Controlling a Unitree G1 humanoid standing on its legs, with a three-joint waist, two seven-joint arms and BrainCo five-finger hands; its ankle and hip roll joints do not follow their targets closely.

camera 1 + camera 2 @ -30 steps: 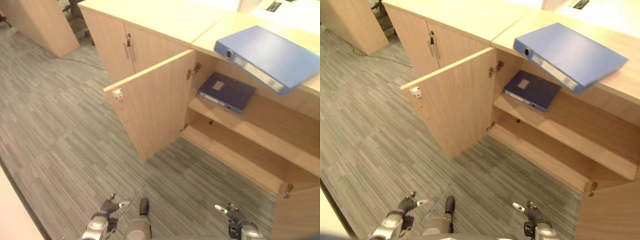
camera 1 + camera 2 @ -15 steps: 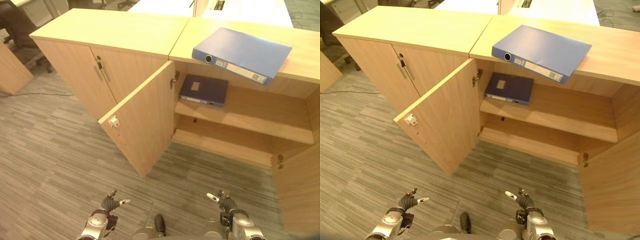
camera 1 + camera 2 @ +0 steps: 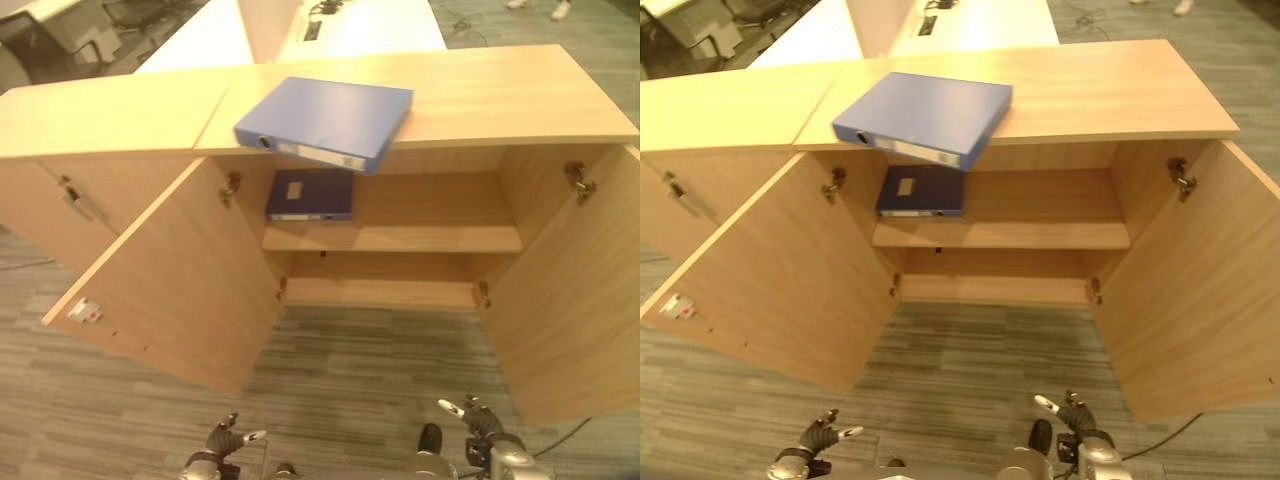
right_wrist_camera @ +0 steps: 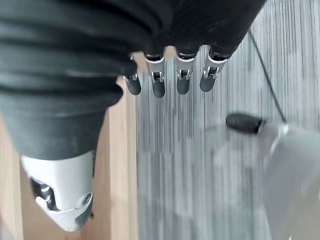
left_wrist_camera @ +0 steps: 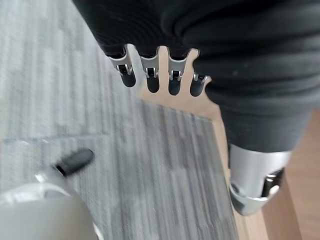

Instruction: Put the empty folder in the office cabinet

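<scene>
A large blue ring-binder folder (image 3: pixel 325 122) lies flat on the top of the wooden office cabinet (image 3: pixel 500 95), its spine overhanging the front edge. A thinner dark blue folder (image 3: pixel 310 194) lies on the left end of the upper shelf (image 3: pixel 420 236) inside. Both cabinet doors stand wide. My left hand (image 3: pixel 222 445) and right hand (image 3: pixel 480 425) hang low over the carpet, well short of the cabinet. In the wrist views the left fingers (image 5: pixel 150 80) and right fingers (image 4: pixel 170 80) are straight and hold nothing.
The left door (image 3: pixel 170 280) swings out towards me and the right door (image 3: pixel 570 290) juts out on the right. A bare lower shelf (image 3: pixel 380 292) sits under the upper one. A closed cabinet (image 3: pixel 60 190) adjoins on the left. White desks (image 3: pixel 350 25) stand behind.
The camera has swung round, so the cabinet now faces me squarely and its right door shows. Both hands stay low and hold nothing. The folders have not moved.
</scene>
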